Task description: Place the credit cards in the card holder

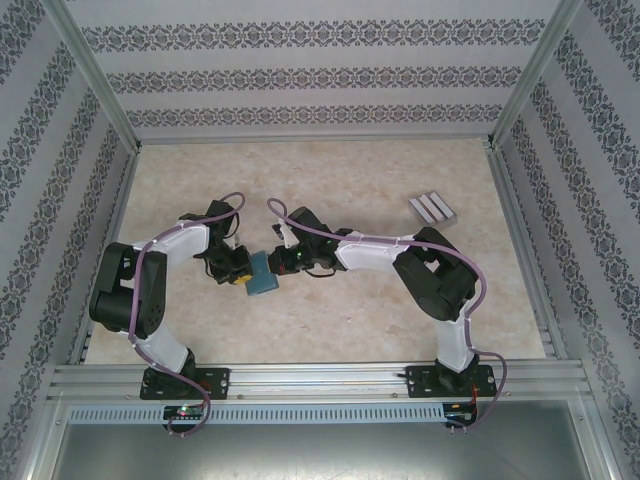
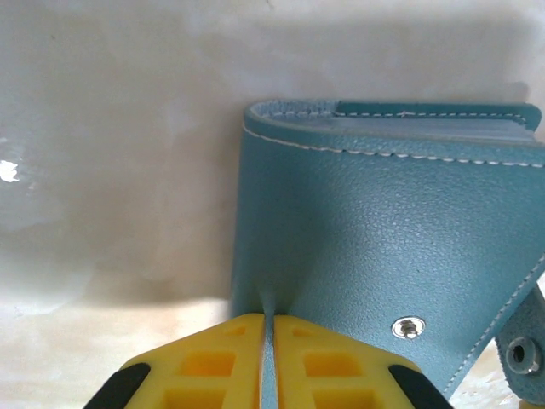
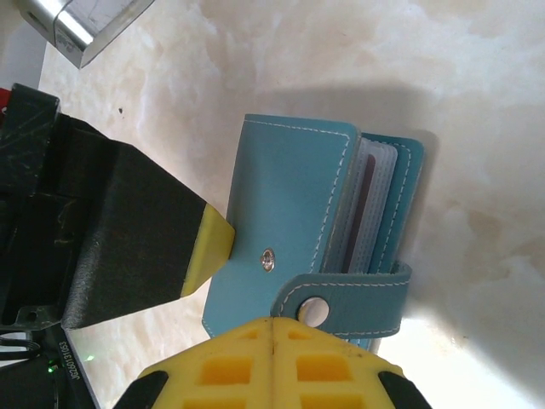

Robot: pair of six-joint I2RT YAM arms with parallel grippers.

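Your card holder [image 3: 285, 196] lies on the tabletop [image 1: 350, 180] between both arms. Your left end effector [image 2: 268, 322] is pinching its cover edge. Your right end effector [image 3: 271, 324] is clenched shut just beside the snap strap.

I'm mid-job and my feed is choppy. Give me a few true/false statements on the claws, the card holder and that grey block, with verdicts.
1. The left claw pinches the edge of the card holder. True.
2. The snap tab is fastened. False: it hangs loose, and the stud is bare.
3. The grey ribbed block touches the card holder. False: it lies apart, toward the far right of the table.
4. The right claw is wide open. False: it is shut, close by the snap tab.
5. A dark red card sits in the holder's clear sleeves. True.
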